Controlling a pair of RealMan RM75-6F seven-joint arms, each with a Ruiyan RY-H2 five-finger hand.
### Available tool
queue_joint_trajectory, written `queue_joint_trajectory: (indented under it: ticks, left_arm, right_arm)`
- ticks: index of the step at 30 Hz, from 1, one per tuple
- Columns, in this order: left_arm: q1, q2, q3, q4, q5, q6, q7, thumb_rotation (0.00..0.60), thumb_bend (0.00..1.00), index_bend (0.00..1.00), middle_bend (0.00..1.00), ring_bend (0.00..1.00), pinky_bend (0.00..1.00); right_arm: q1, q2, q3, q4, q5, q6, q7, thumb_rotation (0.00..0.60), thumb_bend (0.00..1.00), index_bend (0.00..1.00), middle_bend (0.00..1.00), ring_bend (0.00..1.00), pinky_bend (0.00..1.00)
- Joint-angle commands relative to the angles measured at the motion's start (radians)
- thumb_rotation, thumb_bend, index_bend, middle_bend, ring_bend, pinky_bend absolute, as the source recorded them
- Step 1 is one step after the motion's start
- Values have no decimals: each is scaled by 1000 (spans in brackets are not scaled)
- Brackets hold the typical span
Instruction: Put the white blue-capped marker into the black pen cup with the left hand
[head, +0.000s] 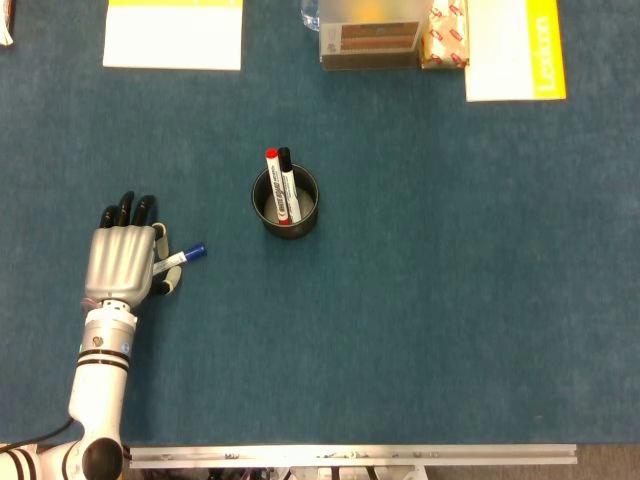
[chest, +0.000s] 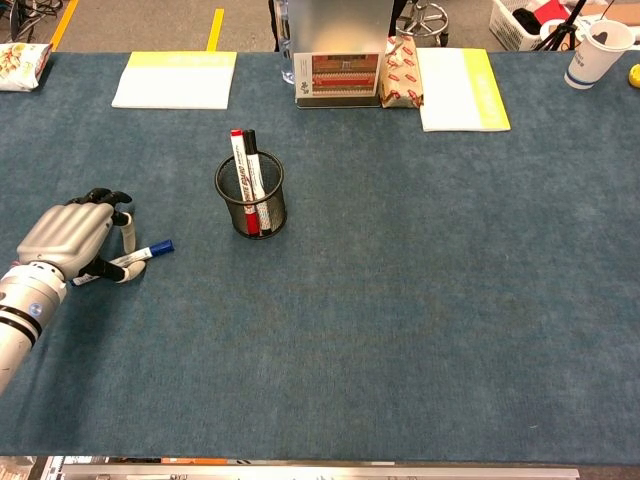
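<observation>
Left hand (head: 124, 265) palm-down on the blue table (head: 450, 300), fingers closed around the marker (head: 178, 259). Thumb under the barrel, a finger above; blue cap pokes out right, toward the cup. Black mesh pen cup (chest: 250, 196) well apart, holding a red-capped and a black-capped marker. Yellow-edged book (head: 515, 48) reads "Lexicon".

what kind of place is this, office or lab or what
Probably an office-like lab or test workspace: a table covered in blue felt, a mesh pen cup holding markers, notepads along the far edge, and yellow floor tape and a chair base beyond.
</observation>
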Motion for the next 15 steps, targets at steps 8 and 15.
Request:
queue_joint_trajectory:
  ticks: [8, 15]
  left_arm:
    - [1, 0, -1, -2, -2, 2, 4, 483, 343, 571, 117, 17, 132]
    - [3, 7, 1, -22, 9, 11, 5, 482, 349, 575, 118, 17, 132]
  right_arm:
    - [0, 0, 0, 0, 0, 1, 1, 600, 0, 297, 255, 219, 383]
    - [0, 0, 1, 0, 1, 1, 0, 600, 0, 297, 255, 219, 383]
